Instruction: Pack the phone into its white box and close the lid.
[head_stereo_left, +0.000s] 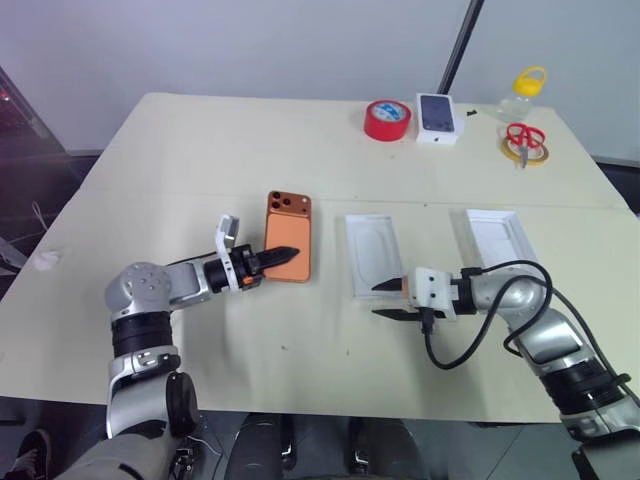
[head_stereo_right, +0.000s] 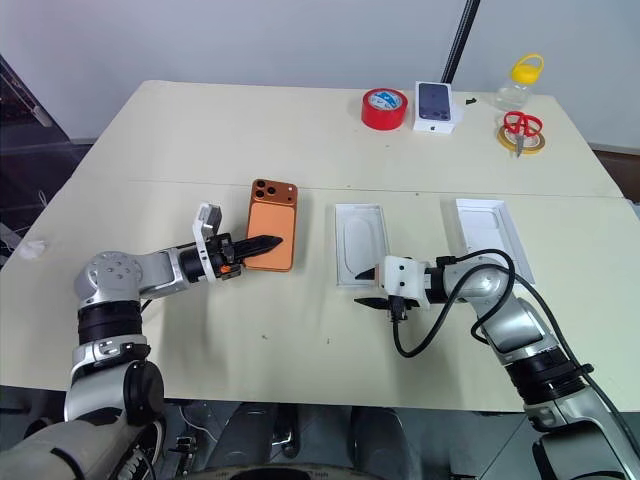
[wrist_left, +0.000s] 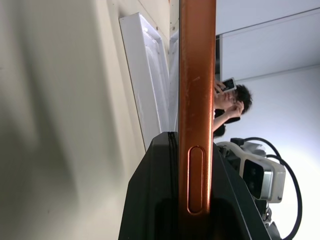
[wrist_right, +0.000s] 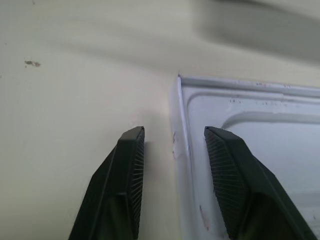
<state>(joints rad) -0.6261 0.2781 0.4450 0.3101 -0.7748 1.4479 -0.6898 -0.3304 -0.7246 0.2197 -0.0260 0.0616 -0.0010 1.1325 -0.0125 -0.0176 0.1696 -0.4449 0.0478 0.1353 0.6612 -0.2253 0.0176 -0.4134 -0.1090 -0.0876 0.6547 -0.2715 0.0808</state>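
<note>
Left pincer gripping the phone by its front and back while the right pincer is straddling the wall of the open tray.

The left pincer (head_stereo_left: 280, 255) is clamping the slim orange smartphone with the three-lens camera cluster (head_stereo_left: 289, 235), its fingers reaching over the phone's left long side; the left wrist view is showing the metal side rail running straight up between the black fingers, a hold that should let the phone be carried flat. The right pincer (head_stereo_left: 388, 299) is standing open, one finger on the pale bench (head_stereo_left: 200, 140) and the other inside the shallow white rectangular tray with an oval recess (head_stereo_left: 372, 250), probably to steady or shift it. The shallow white cardboard lid (head_stereo_left: 497, 238) is lying further right, well apart from the phone, empty and waiting; it is not on the box yet.
</note>
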